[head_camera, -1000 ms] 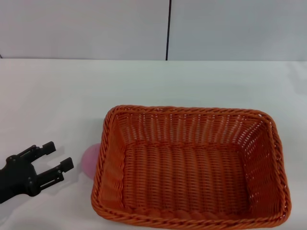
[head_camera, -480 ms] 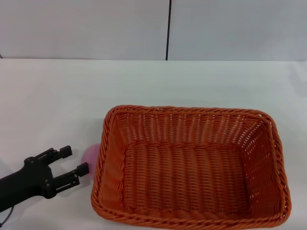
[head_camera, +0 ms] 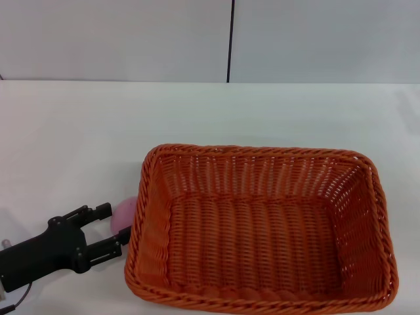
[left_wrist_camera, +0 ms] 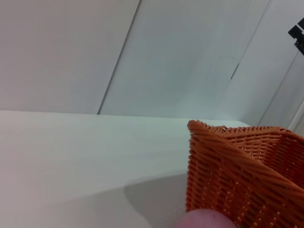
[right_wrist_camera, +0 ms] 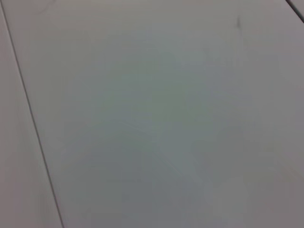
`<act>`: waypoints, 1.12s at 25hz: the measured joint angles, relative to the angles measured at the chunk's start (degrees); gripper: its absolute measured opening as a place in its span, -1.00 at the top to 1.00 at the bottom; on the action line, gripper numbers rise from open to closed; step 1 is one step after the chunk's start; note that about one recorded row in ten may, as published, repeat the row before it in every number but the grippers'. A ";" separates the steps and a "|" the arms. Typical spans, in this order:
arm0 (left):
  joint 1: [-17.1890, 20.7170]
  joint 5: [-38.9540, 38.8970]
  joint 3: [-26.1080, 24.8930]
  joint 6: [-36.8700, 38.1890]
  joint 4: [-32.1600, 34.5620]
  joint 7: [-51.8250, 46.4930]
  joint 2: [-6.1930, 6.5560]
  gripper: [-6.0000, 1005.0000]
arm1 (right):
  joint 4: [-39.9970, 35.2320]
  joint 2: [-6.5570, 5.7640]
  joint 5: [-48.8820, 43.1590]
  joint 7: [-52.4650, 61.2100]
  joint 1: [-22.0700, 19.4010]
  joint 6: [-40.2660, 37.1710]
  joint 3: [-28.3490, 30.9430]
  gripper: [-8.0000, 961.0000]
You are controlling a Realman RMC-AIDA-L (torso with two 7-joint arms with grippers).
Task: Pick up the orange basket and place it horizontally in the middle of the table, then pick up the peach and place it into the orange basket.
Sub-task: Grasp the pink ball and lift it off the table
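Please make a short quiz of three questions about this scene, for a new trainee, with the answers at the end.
1. True or false: the peach lies inside the orange basket.
2. Which gripper is at the peach? A. left B. right
3. Fill in: the left gripper has its jaws ____.

Key: 1. False, it lies on the table, against the basket's outer wall. 2. A. 3. Open, with the peach just ahead of them.
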 joint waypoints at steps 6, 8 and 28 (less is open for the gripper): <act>-0.60 0.00 0.66 0.81 -0.71 0.06 -0.06 -0.42 | 0.06 -0.02 0.00 0.00 -0.17 -0.02 0.36 0.09; -0.70 0.00 0.73 1.07 -1.00 0.09 -0.07 -0.42 | 0.16 -0.02 0.00 0.00 -0.18 -0.01 0.39 0.09; -2.14 -0.48 2.46 2.87 -2.02 0.11 -0.28 -0.11 | 0.58 -0.20 -0.01 0.00 -0.21 0.68 1.00 0.09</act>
